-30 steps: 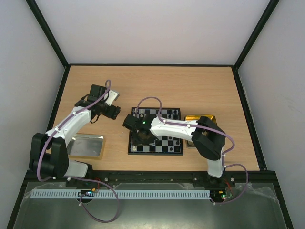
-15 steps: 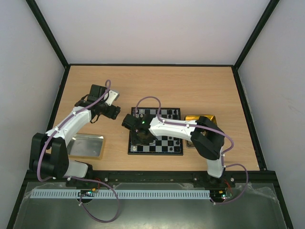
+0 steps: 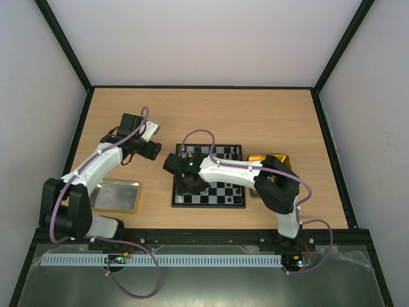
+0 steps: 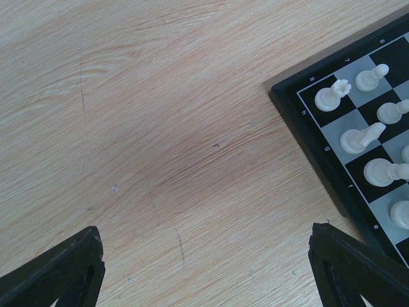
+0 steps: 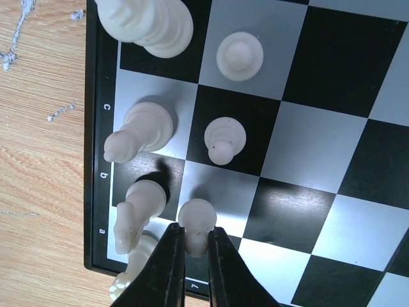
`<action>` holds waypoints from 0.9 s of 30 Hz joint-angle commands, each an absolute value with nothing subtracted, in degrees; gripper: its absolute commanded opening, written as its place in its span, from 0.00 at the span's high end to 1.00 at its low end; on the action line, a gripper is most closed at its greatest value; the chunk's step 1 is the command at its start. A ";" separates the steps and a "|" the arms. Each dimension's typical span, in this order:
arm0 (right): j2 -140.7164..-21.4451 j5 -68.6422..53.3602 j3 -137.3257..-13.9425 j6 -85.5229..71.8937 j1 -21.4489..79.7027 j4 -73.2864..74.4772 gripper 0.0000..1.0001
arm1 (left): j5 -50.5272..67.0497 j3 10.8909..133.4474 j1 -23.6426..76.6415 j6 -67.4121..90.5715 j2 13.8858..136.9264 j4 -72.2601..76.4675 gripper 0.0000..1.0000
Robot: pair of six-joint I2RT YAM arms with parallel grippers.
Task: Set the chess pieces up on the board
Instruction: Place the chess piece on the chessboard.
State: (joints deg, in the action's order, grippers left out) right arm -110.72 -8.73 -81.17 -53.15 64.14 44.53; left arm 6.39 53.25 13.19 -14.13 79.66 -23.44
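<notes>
We see the right gripper (image 5: 195, 240) pinched narrow on a white pawn (image 5: 196, 216). Its two slim black fingers (image 5: 171, 262) press the pawn's rounded, glossy plastic body from either side. The pawn sits over a pale square in the second row in from the edge of the board (image 5: 332, 64); whether its base touches the square we cannot tell.

The board is flat and smooth, with shiny black and silvery-white checks inside a dark border printed with small letters. Other white chess pieces (image 5: 225, 139) stand nearby: a round-headed pawn on a black square, and beside the border a knight (image 5: 137, 217) and a taller, tapered piece.

From above, the right arm reaches over the left half of the board (image 3: 230, 192), which lies on the pale wood-grain table (image 3: 255, 115). A gold tray (image 3: 268, 158) lies just right of the board and a silver tray (image 3: 118, 195) sits well to its left.

The left gripper (image 4: 204, 230) hangs with its blunt black fingers spread wide and nothing between them. It is over bare, faintly scratched wood just beside the board's corner.
</notes>
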 commanded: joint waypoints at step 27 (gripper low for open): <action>-111.61 -7.14 -82.44 -54.05 64.34 46.41 0.87 | 6.50 52.65 12.87 -14.58 78.95 -23.02 0.13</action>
